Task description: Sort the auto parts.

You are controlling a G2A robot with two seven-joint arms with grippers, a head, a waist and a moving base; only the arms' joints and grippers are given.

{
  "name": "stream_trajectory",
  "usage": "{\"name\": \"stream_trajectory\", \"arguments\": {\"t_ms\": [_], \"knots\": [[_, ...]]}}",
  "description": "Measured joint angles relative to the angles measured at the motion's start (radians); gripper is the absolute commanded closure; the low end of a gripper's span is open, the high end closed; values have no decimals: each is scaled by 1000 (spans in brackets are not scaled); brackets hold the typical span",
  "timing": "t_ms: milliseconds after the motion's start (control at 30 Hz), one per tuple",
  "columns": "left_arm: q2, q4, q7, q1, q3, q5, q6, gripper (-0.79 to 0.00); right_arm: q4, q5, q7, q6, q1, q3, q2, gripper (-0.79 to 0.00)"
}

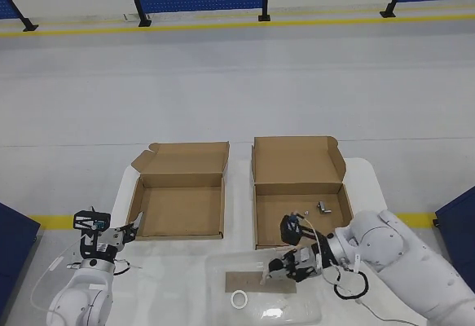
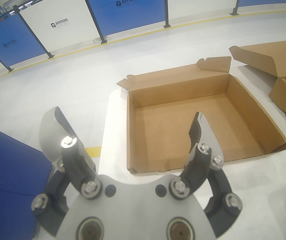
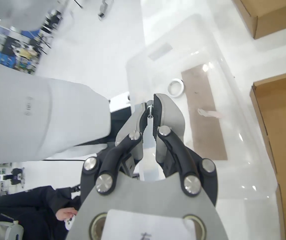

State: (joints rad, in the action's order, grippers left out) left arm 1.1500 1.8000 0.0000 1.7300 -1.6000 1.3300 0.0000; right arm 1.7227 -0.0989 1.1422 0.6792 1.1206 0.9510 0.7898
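My right gripper (image 3: 151, 106) is shut on a small metal screw (image 3: 149, 111) above the clear plastic bin (image 3: 143, 58); in the top view this gripper (image 1: 271, 273) hangs over the bin's right part. In the bin lie a white ring (image 3: 176, 87) and a small pale part (image 3: 209, 113) on a brown sheet (image 3: 205, 131). My left gripper (image 2: 128, 116) stands open and empty near the front left corner of the left cardboard box (image 2: 198, 126). The right cardboard box (image 1: 298, 216) holds a small metal part (image 1: 325, 207).
Both boxes (image 1: 180, 210) stand open side by side at the back of the white table (image 1: 359, 175), lids folded back. The bin (image 1: 221, 265) sits in front of them. The right box's near wall (image 3: 260, 106) is close beside my right gripper.
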Motion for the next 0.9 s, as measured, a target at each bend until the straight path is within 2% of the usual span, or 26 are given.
{"name": "stream_trajectory", "arguments": {"t_ms": [133, 367, 433, 767, 833, 900], "knots": [[0, 0, 0, 0, 0, 0, 0, -785, -31, -236, 10, -11, -24, -16, -39, 0], [0, 0, 0, 0, 0, 0, 0, -785, -26, -529, 45, -45, -81, -68, -91, 0], [0, 0, 0, 0, 0, 0, 0, -785, -30, -580, 53, -53, -96, -78, -96, 0], [0, 0, 0, 0, 0, 0, 0, -785, -26, -583, 49, -53, -93, -80, -95, 0], [0, 0, 0, 0, 0, 0, 0, -785, -9, -641, 36, -57, -78, -80, -91, 0], [0, 0, 0, 0, 0, 0, 0, -785, -4, -733, 73, -86, -79, -72, -89, 0]]}}
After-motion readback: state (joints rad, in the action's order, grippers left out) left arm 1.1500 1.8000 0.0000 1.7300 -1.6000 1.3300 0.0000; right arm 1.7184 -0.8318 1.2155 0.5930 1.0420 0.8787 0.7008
